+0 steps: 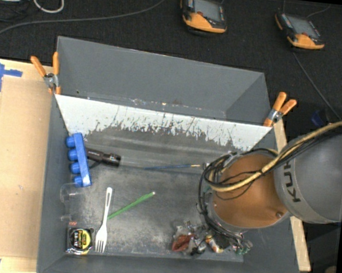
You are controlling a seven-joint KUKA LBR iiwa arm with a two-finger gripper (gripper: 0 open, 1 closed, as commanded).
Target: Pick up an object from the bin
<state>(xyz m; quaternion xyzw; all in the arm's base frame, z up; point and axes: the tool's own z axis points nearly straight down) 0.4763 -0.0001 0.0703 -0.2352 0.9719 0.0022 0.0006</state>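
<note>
Tool is parked down in the reddish clutter beside the bin wall. Its grip can't be told, and the wall could easily get bumped.

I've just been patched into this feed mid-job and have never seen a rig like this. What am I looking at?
One camera looks down into a grey metal bin. The big grey shape with the orange cover on the right is the robot arm. Its gripper sits low in the bin's lower right part, at a small heap of reddish-brown and dark bits. Whether it holds anything cannot be seen. Elsewhere on the bin floor lie a blue plastic block, a black marker, a white fork, a green stick and a yellow tape measure.
</note>
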